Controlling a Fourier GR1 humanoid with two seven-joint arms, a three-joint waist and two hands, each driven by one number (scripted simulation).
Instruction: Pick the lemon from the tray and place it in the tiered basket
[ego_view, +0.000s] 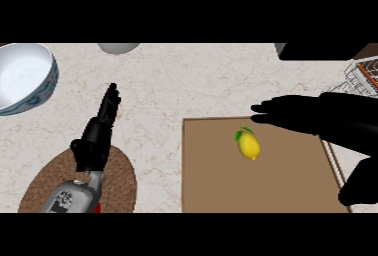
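You are looking steeply down at a pale speckled counter (184, 80). The lemon (249, 146) is lying on the brown tray (295, 185), in its upper left part, with its green leaf pointing toward the tray's far edge; nothing is touching it. Your right hand (295, 116) is hanging over the tray's far edge, just up and to the right of the lemon and apart from it. Its fingers are stretching leftward, straight and close together (they are curling round nothing). Your left hand (103, 125) is resting at the view's left, seen edge-on, with its fingers straight, pressed together and pointing away from you; it is holding nothing. Its grey forearm (70, 197) is crossing a round woven mat (44, 192). The tiered basket (362, 80) is showing only as wire at the right edge, beyond the tray's far right corner. A white bowl (26, 75) with a blue pattern is sitting at the upper left, and a grey rounded object (118, 47) is peeking in at the top edge.
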